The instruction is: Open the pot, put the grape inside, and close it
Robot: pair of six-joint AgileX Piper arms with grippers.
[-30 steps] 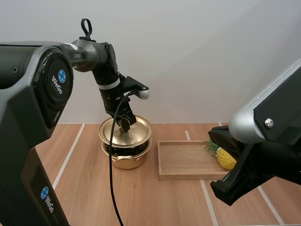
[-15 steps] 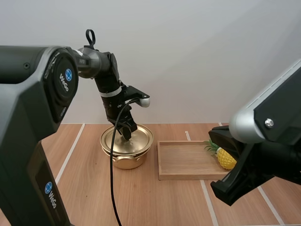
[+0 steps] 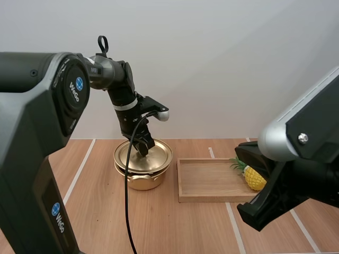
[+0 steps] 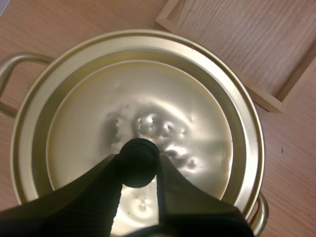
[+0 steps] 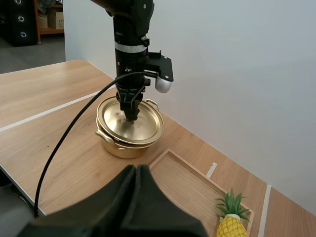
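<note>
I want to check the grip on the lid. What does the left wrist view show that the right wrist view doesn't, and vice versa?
Left wrist view: the left gripper clamped on the black round knob, and dents in the golden metal lid. Right wrist view: the right gripper, shut on nothing, and a yellow toy pineapple with green leaves. Both: that lid on the golden two-handled pot and the shallow wooden tray beside it.

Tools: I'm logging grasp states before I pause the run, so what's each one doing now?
Left tool: closed on the knob of the lid.
Right tool: closed, holding nothing.
</note>
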